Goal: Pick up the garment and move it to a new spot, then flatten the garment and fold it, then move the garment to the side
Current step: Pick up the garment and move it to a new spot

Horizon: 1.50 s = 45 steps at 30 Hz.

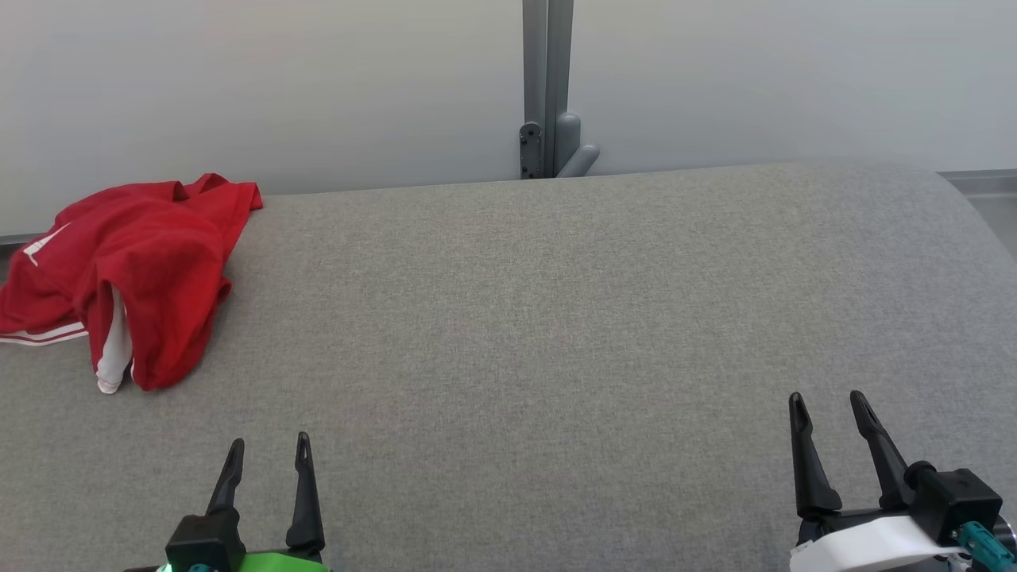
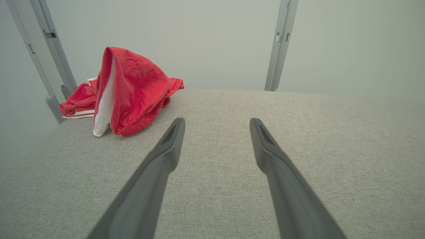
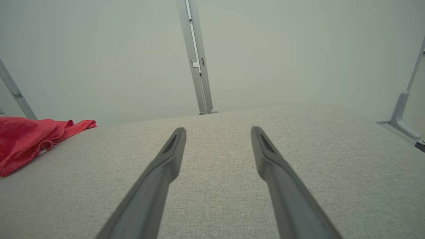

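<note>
- The grey woven-fabric tabletop (image 1: 556,318) carries the crumpled red cloth garment with white trim (image 1: 151,262) at its far left corner.
- The garment looks light, limp and unlikely to slip; pinch it on a raised fold.
- Your left gripper (image 1: 270,438) and right gripper (image 1: 826,395) both have their fingers apart, empty, well away from it.

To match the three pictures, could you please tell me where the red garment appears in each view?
Head view: garment at the left edge, about mid-height, crumpled.
Left wrist view: garment in the upper left, heaped up.
Right wrist view: garment at the left edge, partly cut off.
Shared landmark: the post at the wall, to the garment's right in every view.
</note>
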Tool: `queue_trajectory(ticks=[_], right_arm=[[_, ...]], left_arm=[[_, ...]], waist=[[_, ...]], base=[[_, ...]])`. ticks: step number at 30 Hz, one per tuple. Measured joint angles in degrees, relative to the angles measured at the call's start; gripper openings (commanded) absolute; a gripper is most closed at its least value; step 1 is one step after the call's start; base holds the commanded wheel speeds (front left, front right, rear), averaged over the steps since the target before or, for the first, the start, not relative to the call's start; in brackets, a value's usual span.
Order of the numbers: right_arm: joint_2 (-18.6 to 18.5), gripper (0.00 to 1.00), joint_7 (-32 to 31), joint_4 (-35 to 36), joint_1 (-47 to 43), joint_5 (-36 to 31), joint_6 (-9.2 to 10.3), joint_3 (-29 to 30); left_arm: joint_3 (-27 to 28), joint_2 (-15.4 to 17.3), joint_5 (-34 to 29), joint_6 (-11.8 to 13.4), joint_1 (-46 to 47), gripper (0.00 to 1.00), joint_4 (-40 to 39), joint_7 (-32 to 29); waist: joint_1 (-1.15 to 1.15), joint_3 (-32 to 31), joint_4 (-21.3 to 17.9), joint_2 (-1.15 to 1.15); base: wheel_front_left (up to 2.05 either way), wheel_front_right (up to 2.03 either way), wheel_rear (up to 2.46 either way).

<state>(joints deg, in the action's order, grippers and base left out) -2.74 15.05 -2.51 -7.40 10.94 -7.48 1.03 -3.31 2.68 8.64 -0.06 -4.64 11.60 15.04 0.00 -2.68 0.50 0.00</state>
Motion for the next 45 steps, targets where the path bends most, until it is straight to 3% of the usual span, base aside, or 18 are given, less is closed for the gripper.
queue_trajectory(ticks=[8, 18, 45], right_arm=[[-0.04, 1.0, 0.0, -0.09, 0.0, 0.01, 0.0, 0.97], [-0.03, 1.0, 0.01, 0.03, 0.01, -0.01, 0.0, 0.48], [-0.01, 1.0, 0.01, -0.12, 1.34, 0.54, -0.01, -1.54]], left_arm=[[-0.2, 0.0, 0.2, 0.0, 0.47, 1.0, 0.18, 0.0], [0.11, 0.01, 0.24, 0.1, 1.01, 1.0, 0.14, 0.0], [0.77, 0.04, 0.07, -0.53, 1.95, 1.0, 0.43, 0.01]], waist=[[0.0, 0.11, 0.73, 0.0], [0.0, 0.29, 4.7, 0.0], [0.0, 1.94, 25.96, 0.0]], base=[[0.0, 0.0, 0.0], [0.0, 0.0, 0.0], [0.0, 0.0, 0.0]])
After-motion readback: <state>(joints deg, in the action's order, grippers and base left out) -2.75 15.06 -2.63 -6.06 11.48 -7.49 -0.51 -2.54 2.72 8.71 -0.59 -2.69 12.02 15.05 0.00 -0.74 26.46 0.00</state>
